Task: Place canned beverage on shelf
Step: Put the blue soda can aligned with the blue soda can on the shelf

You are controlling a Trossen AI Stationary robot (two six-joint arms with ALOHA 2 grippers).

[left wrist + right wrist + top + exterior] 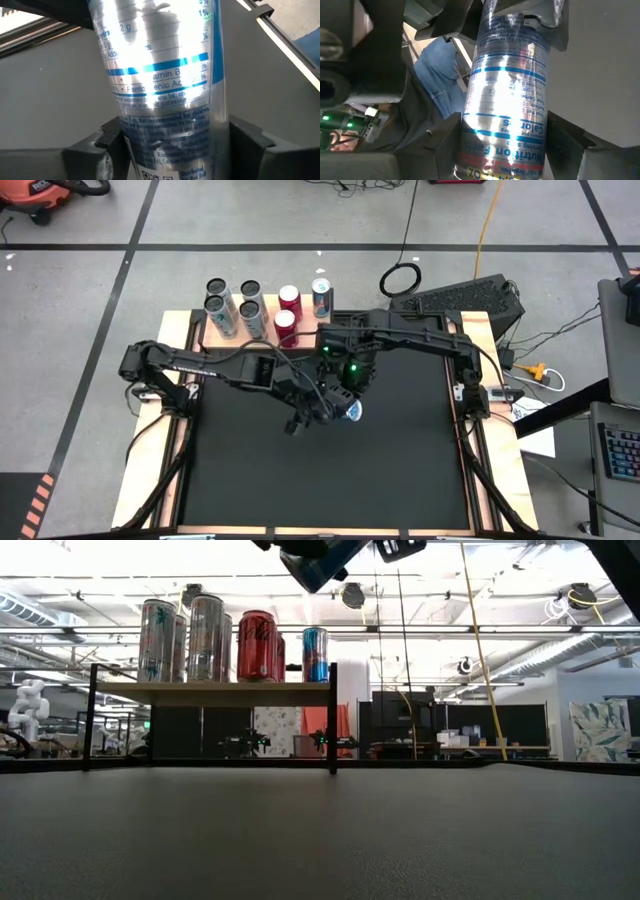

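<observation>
Can spanning between my grippers, both clamping it by its sides; shelf lying beyond, right arm nearer.

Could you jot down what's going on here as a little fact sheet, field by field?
held item: silver-and-blue can, lifted above the black mat
left hand: fingers on either side of the can
right hand: also around the same can
shelf: wooden top on dark legs, at the mat's far edge
on shelf: silver cans, red cans, one blue can, all upright
</observation>
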